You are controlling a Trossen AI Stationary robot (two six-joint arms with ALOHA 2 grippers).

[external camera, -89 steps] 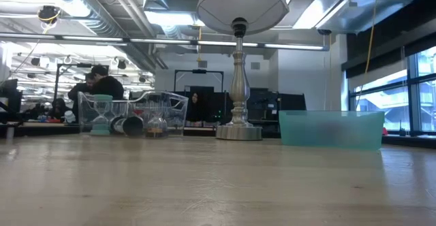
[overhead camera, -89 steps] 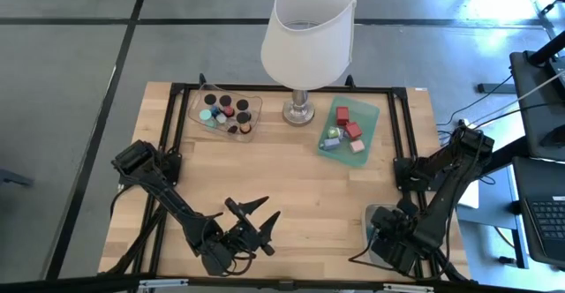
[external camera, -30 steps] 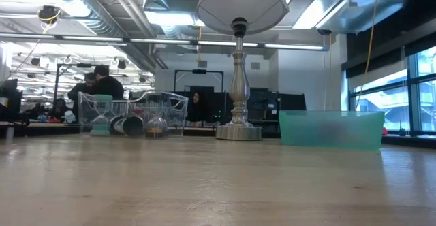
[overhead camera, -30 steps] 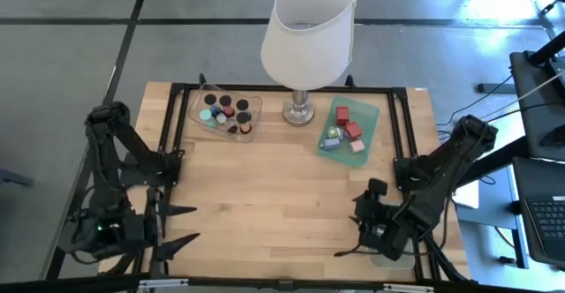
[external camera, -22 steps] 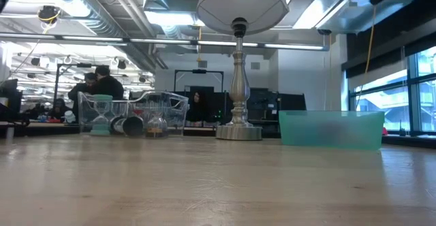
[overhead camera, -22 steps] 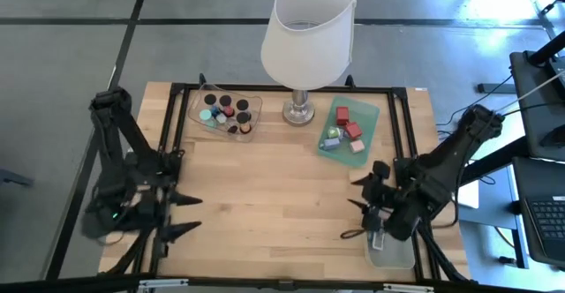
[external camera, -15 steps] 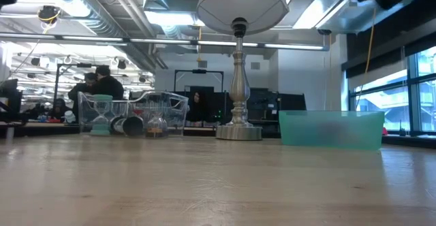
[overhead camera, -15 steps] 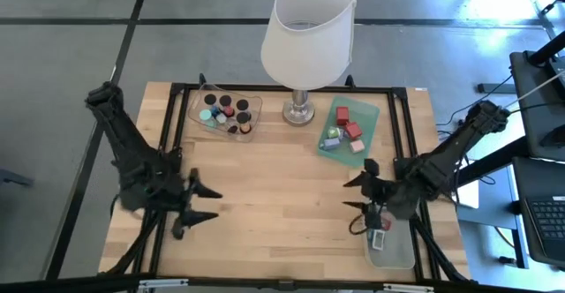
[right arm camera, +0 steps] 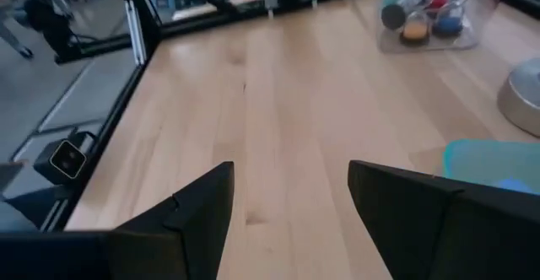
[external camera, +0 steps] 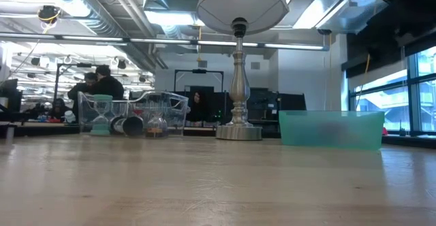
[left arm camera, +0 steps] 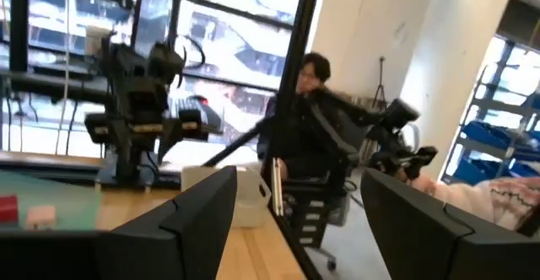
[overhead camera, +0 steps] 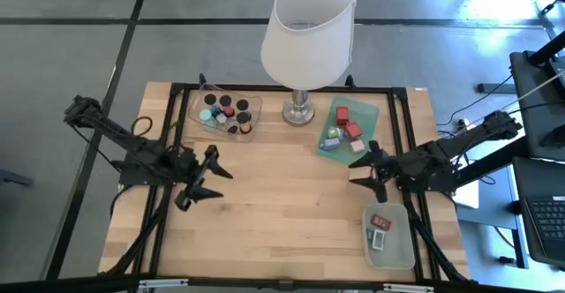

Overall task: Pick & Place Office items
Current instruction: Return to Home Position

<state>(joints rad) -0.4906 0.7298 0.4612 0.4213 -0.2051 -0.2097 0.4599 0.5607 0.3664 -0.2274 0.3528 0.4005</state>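
The office items lie in three trays. Small sand timers with black and coloured ends fill the clear tray at the far left. Red, lavender and white blocks sit in the green tray at the far right. A red tag and a teal tag rest flat in the clear tray at the near right. My left gripper hovers open over the table's left side with nothing between its fingers. My right gripper hovers open and empty just near of the green tray, pointing toward the table's left.
A lamp with a big white shade stands on a metal base between the two far trays. A black frame runs round the table's edges. Bare wood lies between the grippers. People sit in the room beyond.
My left gripper has swung from the table's near middle toward the far edge and the left, staying open. My right gripper has drawn back from over the near-right tray toward the far edge, tipping up, still open. That tray's tags now show.
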